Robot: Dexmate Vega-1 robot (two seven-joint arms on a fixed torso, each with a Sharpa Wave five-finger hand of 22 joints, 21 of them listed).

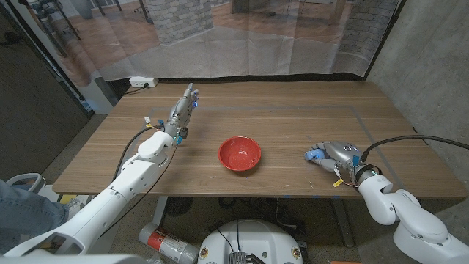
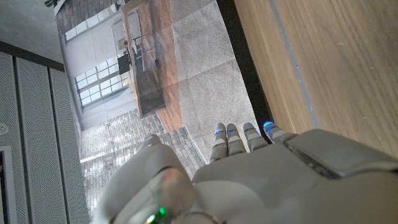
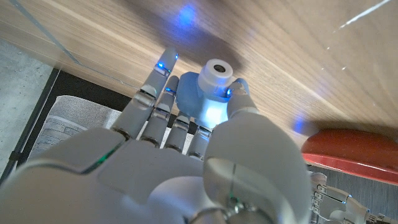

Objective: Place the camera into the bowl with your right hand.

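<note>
Right hand closing on the toy camera, bowl waiting empty

The right hand (image 1: pixel 338 156) sits over the small blue camera (image 3: pixel 208 99) on the table's right side, fingers spread around it and thumb against its body; a firm grip cannot be told. Next it likely must pinch, lift and carry it to the red bowl (image 1: pixel 239 153) at the middle. The left hand (image 1: pixel 182 111) rests far left, fingers straight together

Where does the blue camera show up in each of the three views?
Head view: the blue camera sits at the right hand's fingers, right of the red bowl.
Left wrist view: not in it.
Right wrist view: center, between the fingers.
Shared landmark: the red bowl.
</note>
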